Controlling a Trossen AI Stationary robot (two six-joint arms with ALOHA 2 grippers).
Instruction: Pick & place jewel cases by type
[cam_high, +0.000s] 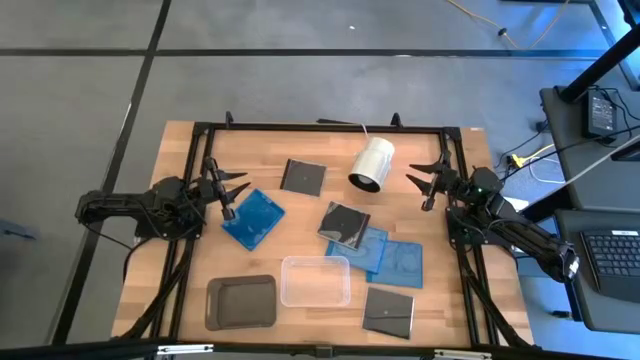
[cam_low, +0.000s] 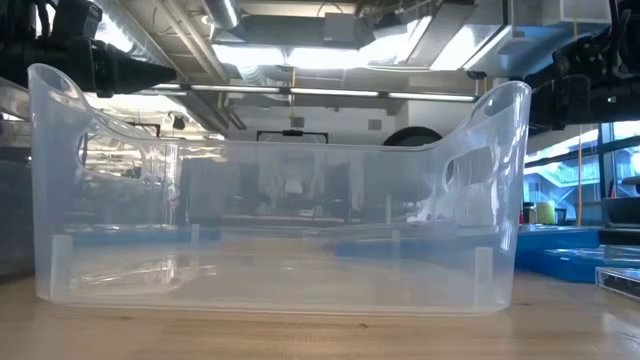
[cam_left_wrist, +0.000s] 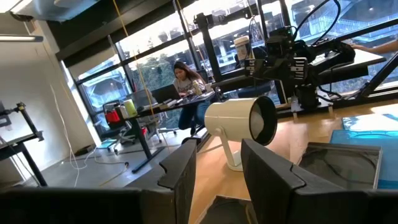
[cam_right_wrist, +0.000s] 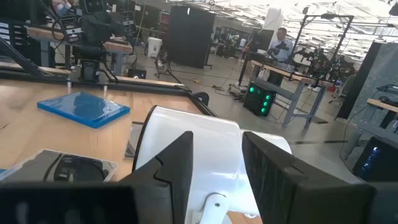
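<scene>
Saw wooden table (cam_high: 190, 300), grey floor around. White cylinder (cam_high: 372, 163) as landmark: blue jewel case (cam_high: 252, 218) left of it, dark cases (cam_high: 303, 176) nearer. Left gripper (cam_high: 230, 190) and right gripper (cam_high: 428, 182) flanked cylinder, fingers parted, holding nothing. Person at desk (cam_left_wrist: 184, 79) beyond.

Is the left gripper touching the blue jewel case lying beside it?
No. In the high view the left gripper overlaps the edge of the blue jewel case, but it is well above the table, and its wrist view does not show that case.
</scene>
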